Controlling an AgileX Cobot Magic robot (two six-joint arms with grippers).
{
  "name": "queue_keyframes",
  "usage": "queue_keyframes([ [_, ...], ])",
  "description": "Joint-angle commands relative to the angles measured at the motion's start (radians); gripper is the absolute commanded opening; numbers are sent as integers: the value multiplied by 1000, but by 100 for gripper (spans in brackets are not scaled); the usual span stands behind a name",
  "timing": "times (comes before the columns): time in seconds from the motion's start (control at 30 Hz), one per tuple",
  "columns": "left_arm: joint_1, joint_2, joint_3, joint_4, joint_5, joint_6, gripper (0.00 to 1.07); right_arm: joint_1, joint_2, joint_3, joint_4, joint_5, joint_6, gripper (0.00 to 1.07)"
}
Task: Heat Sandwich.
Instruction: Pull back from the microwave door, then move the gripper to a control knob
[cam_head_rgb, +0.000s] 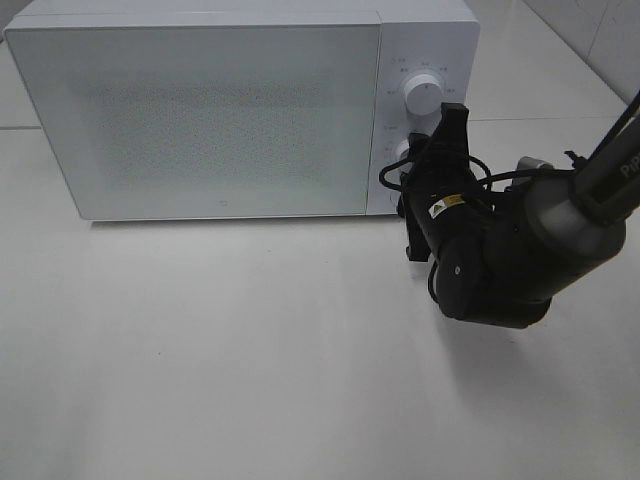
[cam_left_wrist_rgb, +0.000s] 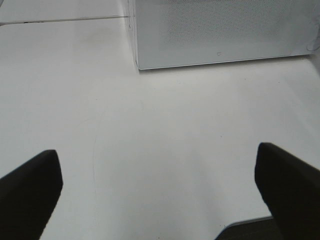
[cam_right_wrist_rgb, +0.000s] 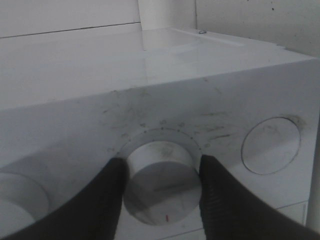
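The sandwich is out of view in every frame. The white microwave (cam_head_rgb: 200, 110) stands at the back of the table with its door closed. My right gripper (cam_head_rgb: 410, 168) reaches in to the control panel and is shut on the lower knob (cam_head_rgb: 399, 153). In the right wrist view its two black fingers (cam_right_wrist_rgb: 107, 200) press against both sides of that round white knob (cam_right_wrist_rgb: 160, 192), with the gripper (cam_right_wrist_rgb: 161, 175) centred on it. My left gripper (cam_left_wrist_rgb: 157, 167) shows only in the left wrist view, open wide over bare table in front of the microwave (cam_left_wrist_rgb: 220, 30), holding nothing.
An upper knob (cam_head_rgb: 422, 93) sits above the gripped one on the panel. A flat round button (cam_right_wrist_rgb: 270, 145) lies beside the gripped knob. The white table (cam_head_rgb: 200, 350) stretches out in front of the microwave; its near edge (cam_left_wrist_rgb: 250, 221) shows by the left gripper.
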Motion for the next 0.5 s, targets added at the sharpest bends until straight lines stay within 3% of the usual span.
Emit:
queue_keyframes([
  [0.03, 4, -27, 4, -3, -8, -2, 103, 2, -8, -18, 12, -133, 78, 10],
  [0.5, 4, -27, 4, -3, -8, -2, 103, 2, -8, -18, 18, -133, 88, 12],
])
